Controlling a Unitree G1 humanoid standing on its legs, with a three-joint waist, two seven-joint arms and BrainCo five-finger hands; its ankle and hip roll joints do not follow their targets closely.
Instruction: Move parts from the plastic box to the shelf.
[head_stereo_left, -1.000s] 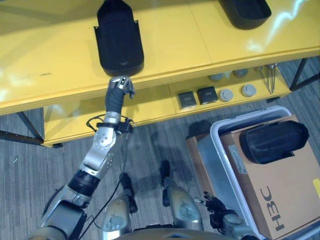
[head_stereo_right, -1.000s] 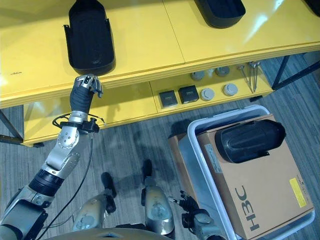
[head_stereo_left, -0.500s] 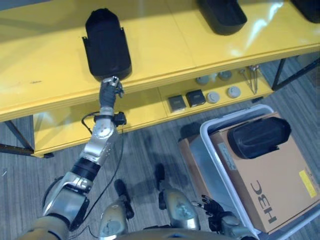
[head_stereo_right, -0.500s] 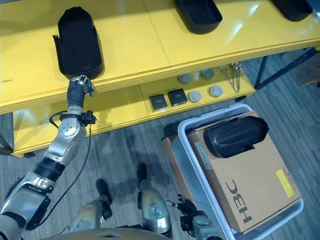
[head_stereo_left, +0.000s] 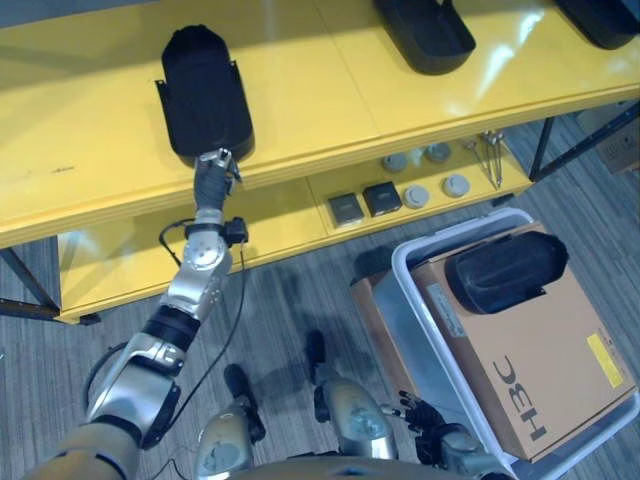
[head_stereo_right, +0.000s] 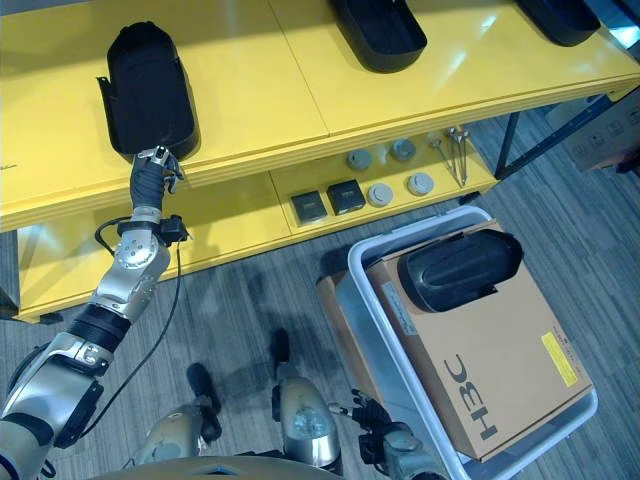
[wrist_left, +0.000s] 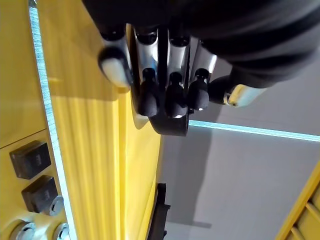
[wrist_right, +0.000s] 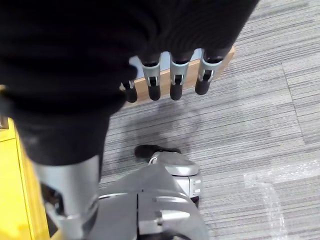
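A black moulded part (head_stereo_left: 203, 92) lies on the top board of the yellow shelf (head_stereo_left: 320, 90). My left hand (head_stereo_left: 213, 165) reaches up to the board's front edge, shut, its curled fingertips (wrist_left: 170, 97) against the part's near end (wrist_left: 169, 126). Another black part (head_stereo_left: 505, 270) rests on a cardboard box (head_stereo_left: 545, 365) inside the white plastic box (head_stereo_right: 352, 275) on the floor at the right. My right hand (head_stereo_left: 425, 420) hangs low beside that box, open, its fingers (wrist_right: 175, 85) straight above the floor.
Two more black parts (head_stereo_left: 425, 30) (head_stereo_left: 605, 15) lie further right on the top board. The lower board holds two small black boxes (head_stereo_left: 347, 207), round caps (head_stereo_left: 416, 195) and thin metal tools (head_stereo_left: 490, 150). Grey carpet lies between shelf and plastic box.
The whole view has shifted, so the camera moved. My left hand has closed the small gap to the part's near end and now touches it. The right hand still hangs low.
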